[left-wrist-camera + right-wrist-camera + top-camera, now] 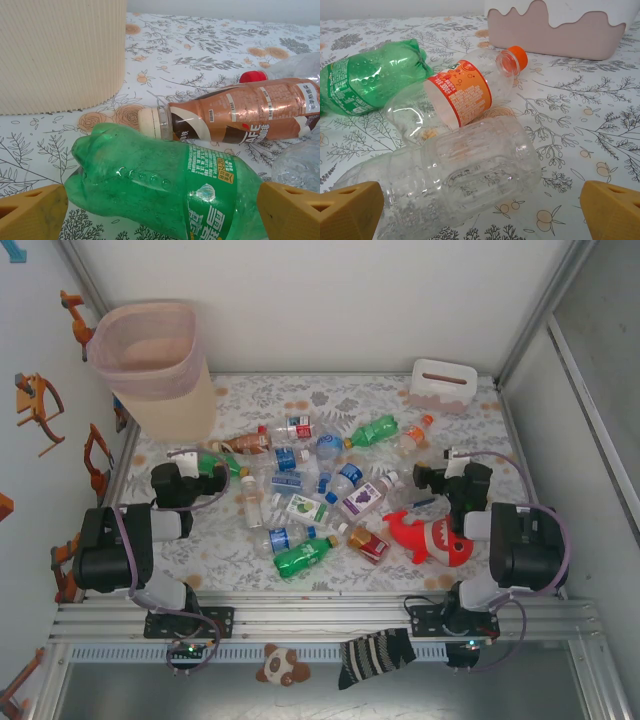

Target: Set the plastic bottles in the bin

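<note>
1. Both arms sit folded low over the floral tabletop (225,562). The left arm (112,545) is on the left and the right arm (522,542) on the right, wrists aimed at the far side.
2. The left jaws are spread wide with nothing gripped. Their yellow fingertips (30,212) sit either side of a crumpled green bottle (165,185) lying on its side.
3. The right jaws are also wide and empty, with yellow fingertips (351,207) flanking a clear unlabelled bottle (465,175) lying flat.
4. The plastic bottles (310,490) are strewn across the middle between the arms. The tall translucent pink bin (175,405) stands upright in the far-left corner, just past the left jaws.
5. A red shark plush toy (435,538) lies right by the right arm, and a small white slotted box (442,385) sits far right. A brown bottle (240,115) with a cream cap lies behind the green one. An orange-labelled clear bottle (465,90) lies behind the unlabelled one.
6. The brown label shows "FE". The green label has characters I can't read.
</note>
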